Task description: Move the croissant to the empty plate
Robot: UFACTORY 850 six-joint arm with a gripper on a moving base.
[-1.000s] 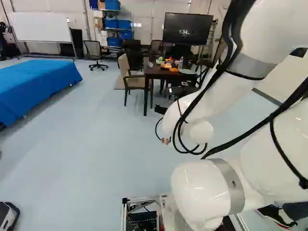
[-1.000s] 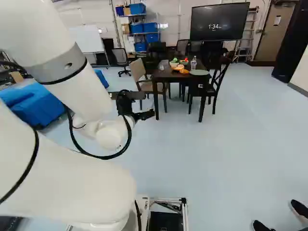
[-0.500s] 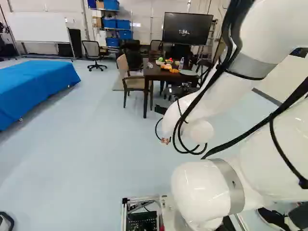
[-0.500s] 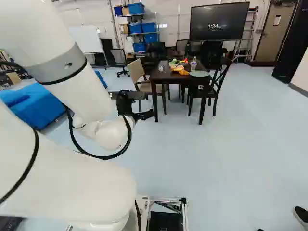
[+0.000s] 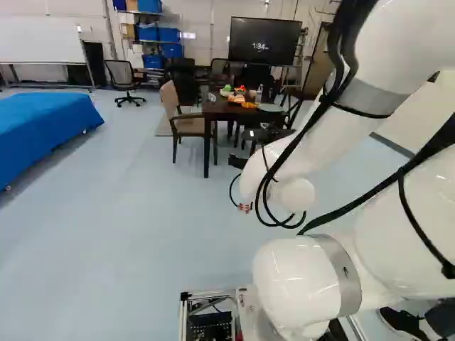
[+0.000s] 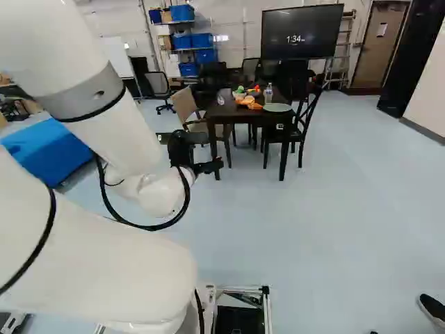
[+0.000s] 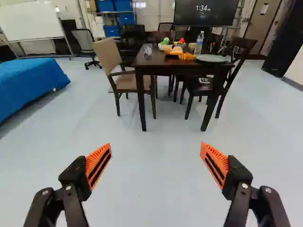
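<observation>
My gripper is held out ahead of the base, over the floor and short of the table in the right base view. Seen from the wrist, the gripper has its orange pads wide apart, with only floor between them. Beyond it stands the dark table. A round pale-green plate, with nothing visible on it, lies at the table's right side; it is also the plate in the right base view. Yellow-orange food items sit beside it; which one is the croissant, I cannot tell.
A bowl and a water bottle stand on the table. A beige chair is at its left, a dark chair at its right. A blue-covered platform lies far left. A shoe shows at the right.
The base has moved, turning a little to the right and drawing somewhat nearer the table, so the scene shifts left in both base views. The arm keeps its pose.
</observation>
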